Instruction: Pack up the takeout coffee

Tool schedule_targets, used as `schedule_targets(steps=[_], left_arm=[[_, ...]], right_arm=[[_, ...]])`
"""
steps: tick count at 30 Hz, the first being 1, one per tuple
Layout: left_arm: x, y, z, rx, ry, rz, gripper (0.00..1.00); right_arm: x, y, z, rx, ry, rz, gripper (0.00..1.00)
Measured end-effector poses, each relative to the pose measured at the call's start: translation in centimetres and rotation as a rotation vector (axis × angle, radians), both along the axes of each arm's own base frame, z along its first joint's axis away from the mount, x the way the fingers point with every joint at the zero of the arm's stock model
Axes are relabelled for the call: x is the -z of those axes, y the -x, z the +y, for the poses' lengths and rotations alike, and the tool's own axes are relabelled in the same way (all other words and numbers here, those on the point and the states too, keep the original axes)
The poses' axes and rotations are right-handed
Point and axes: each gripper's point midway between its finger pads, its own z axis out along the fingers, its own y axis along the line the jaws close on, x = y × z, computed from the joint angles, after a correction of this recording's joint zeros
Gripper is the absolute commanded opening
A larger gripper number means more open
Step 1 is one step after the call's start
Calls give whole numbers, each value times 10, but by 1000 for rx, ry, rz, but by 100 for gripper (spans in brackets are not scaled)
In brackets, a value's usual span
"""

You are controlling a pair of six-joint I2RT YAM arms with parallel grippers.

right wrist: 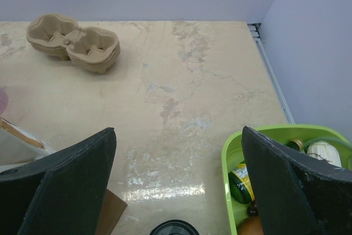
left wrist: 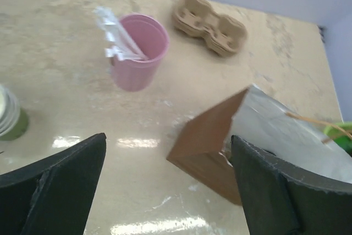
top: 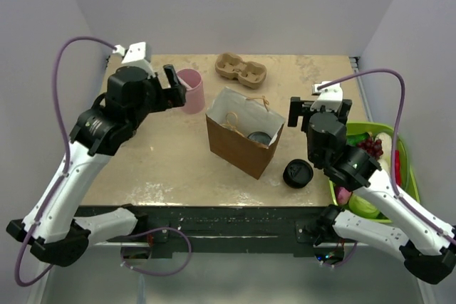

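Top external, target: the takeout coffee (top: pixel 298 174) shows as a round black lid facing up. It stands on the table (top: pixel 164 161) just right of the brown paper bag (top: pixel 242 149), and its cup wall is hidden beneath the lid.
Top external, bag mouth: open upward; a round dark-topped item lies inside, too unclear to identify.
Top external, right claw: the right gripper (top: pixel 320 108) has its fingers spread and holds nothing. The coffee lies on its near side, toward the arm bases.
Top external, left claw: the left gripper (top: pixel 173 85) is spread and empty beside the pink cup (top: pixel 191 90), and the bag stands between it and the coffee.
Left wrist, claw: the left gripper (left wrist: pixel 168 147) is apart with nothing between its fingers.
Left wrist, surroundings: pink cup (left wrist: pixel 137 53) ahead, bag (left wrist: pixel 206 141) lower right; coffee out of view.
Right wrist, claw: the right gripper (right wrist: pixel 179 136) is apart and empty.
Right wrist, target: only an arc of the coffee's black lid (right wrist: pixel 175 228) shows at the bottom edge, between the fingers.
Judgement: the right arm is nearer. The cup's axis looks upright, so the claw needs to draw back and descend.
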Motion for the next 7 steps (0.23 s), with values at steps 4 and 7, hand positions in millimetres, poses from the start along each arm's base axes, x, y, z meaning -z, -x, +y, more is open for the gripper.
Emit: schedule_targets(steps=[4, 7], left_arm=[[-1, 14, 44, -198, -12, -24, 100], [9, 24, 64, -280, -30, -17, 100]], right_arm=[[-3, 3, -4, 14, -17, -4, 98], [-5, 6, -7, 17, -38, -11, 98]])
